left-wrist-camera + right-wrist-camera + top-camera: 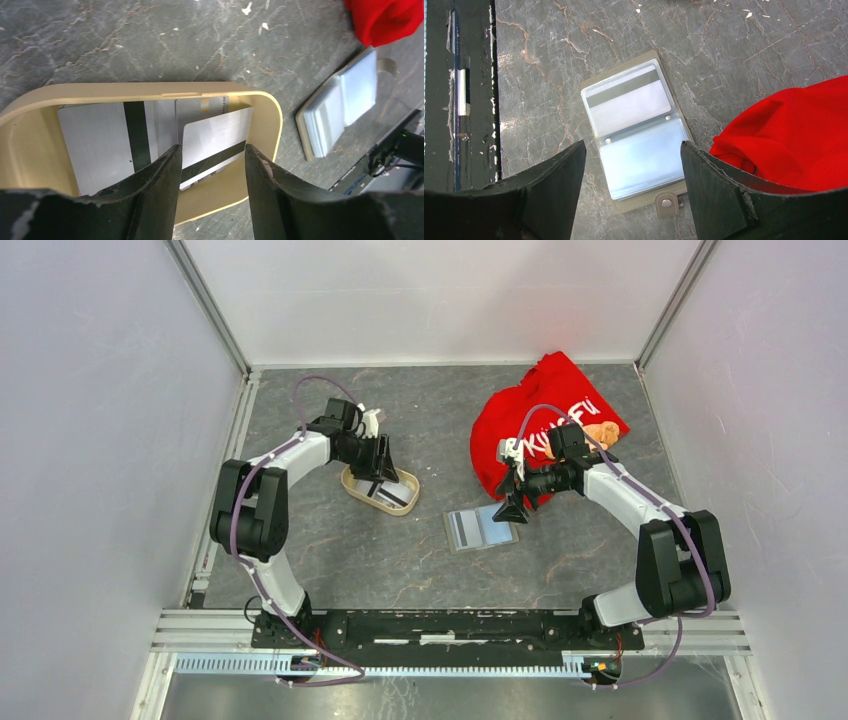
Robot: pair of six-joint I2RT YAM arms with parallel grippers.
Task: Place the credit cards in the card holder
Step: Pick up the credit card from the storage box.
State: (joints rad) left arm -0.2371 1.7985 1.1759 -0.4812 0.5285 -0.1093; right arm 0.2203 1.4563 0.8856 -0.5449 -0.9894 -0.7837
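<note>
the left gripper [212, 150] hangs over the beige tray [200, 89], jaws apart, straddling a tilted card [215, 131] that lies on the other cards [100, 145] in the tray; whether the fingers [160, 175] touch it i cannot tell. the right gripper [633, 145] hovers wide open above the holder [636, 150], which lies unfolded on the table [549, 60] just beside the red shirt [794, 135]. one striped card [626, 97] sits in its upper pocket.
</note>
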